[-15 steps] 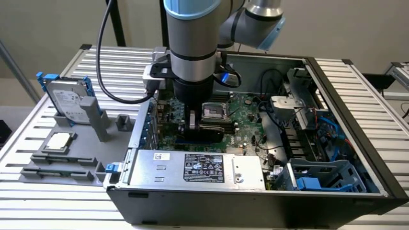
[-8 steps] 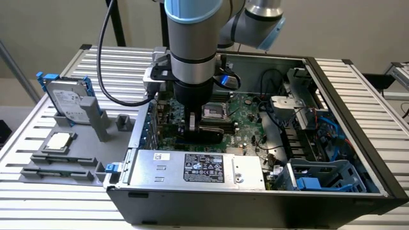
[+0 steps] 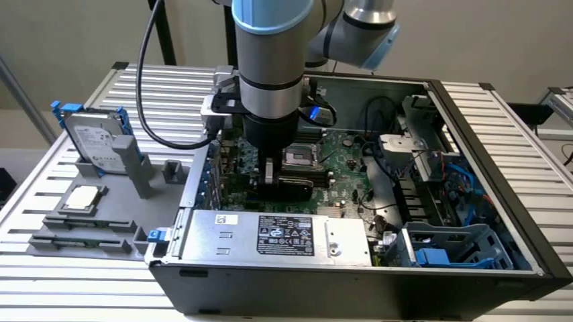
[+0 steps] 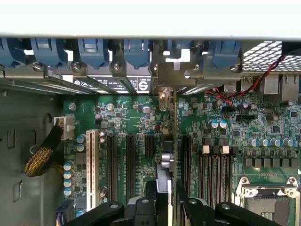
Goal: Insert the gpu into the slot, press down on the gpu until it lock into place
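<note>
The gpu [image 3: 291, 188] stands on edge inside the open case [image 3: 358, 292]. Its long axis runs across the exterior view, bracket end toward that view's left. The claw [image 3: 278, 178] is clamped on its upper edge, and the arm above covers much of the card.

The wrist view alone shows the gpu [image 4: 164, 162] edge-on, between a white slot [image 4: 92, 169] and the memory slots [image 4: 214, 172]. It points from the claw [image 4: 164, 207] to the blue latches [image 4: 94, 49]. The card hides the slot, so seating cannot be judged.

In the exterior view, left to right: a hard drive [image 3: 92, 141] and a processor chip [image 3: 82, 196] on the table [image 3: 90, 292], the power supply [image 3: 278, 235], then a blue drive cage [image 3: 452, 248].
</note>
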{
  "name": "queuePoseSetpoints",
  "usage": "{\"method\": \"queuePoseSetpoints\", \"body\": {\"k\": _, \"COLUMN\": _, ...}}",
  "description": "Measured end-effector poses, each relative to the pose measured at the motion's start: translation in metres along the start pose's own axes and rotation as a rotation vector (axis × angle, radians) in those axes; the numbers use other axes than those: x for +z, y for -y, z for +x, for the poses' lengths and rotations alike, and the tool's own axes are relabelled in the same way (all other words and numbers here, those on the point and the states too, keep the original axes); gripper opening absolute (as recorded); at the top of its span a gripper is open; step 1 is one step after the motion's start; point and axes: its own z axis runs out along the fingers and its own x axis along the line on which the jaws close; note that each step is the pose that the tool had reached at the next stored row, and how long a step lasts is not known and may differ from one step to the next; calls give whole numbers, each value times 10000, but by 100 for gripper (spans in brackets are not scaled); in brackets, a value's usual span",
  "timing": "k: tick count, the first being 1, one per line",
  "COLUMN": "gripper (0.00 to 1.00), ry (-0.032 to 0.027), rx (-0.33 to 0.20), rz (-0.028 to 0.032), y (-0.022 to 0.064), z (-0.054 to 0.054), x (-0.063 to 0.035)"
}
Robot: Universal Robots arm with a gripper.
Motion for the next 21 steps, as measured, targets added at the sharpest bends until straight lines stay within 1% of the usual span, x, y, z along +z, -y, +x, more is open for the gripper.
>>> {"method": "queuePoseSetpoints", "body": {"k": 1, "gripper": 27, "ry": 5, "rx": 1, "rz": 0, "y": 0, "z": -1, "x": -8}}
{"method": "queuePoseSetpoints", "body": {"k": 2, "gripper": 27, "ry": 29, "rx": 5, "rz": 1, "y": -1, "z": -4, "x": -24}}
{"method": "queuePoseSetpoints", "body": {"k": 3, "gripper": 27, "ry": 18, "rx": 6, "rz": 3, "y": 0, "z": -4, "x": -56}}
{"method": "queuePoseSetpoints", "body": {"k": 4, "gripper": 27, "ry": 0, "rx": 6, "rz": -3, "y": 0, "z": -4, "x": -103}}
{"method": "queuePoseSetpoints", "body": {"k": 5, "gripper": 34, "ry": 4, "rx": 3, "rz": -1, "y": 3, "z": -5, "x": -146}}
{"method": "queuePoseSetpoints", "body": {"k": 13, "gripper": 34, "ry": -3, "rx": 1, "rz": -2, "y": 7, "z": -17, "x": -511}}
{"method": "queuePoseSetpoints", "body": {"k": 15, "gripper": 34, "ry": -3, "rx": 1, "rz": -2, "y": 4, "z": -20, "x": -587}}
{"method": "queuePoseSetpoints", "body": {"k": 17, "gripper": 34, "ry": -5, "rx": 1, "rz": -3, "y": -2, "z": -20, "x": -622}}
{"method": "queuePoseSetpoints", "body": {"k": 18, "gripper": 32, "ry": -2, "rx": 1, "rz": -1, "y": -7, "z": -21, "x": -623}}
{"method": "queuePoseSetpoints", "body": {"k": 19, "gripper": 32, "ry": -2, "rx": 1, "rz": -1, "y": -8, "z": -21, "x": -623}}
{"method": "queuePoseSetpoints", "body": {"k": 21, "gripper": 19, "ry": -2, "rx": 0, "rz": -1, "y": -8, "z": -21, "x": -623}}
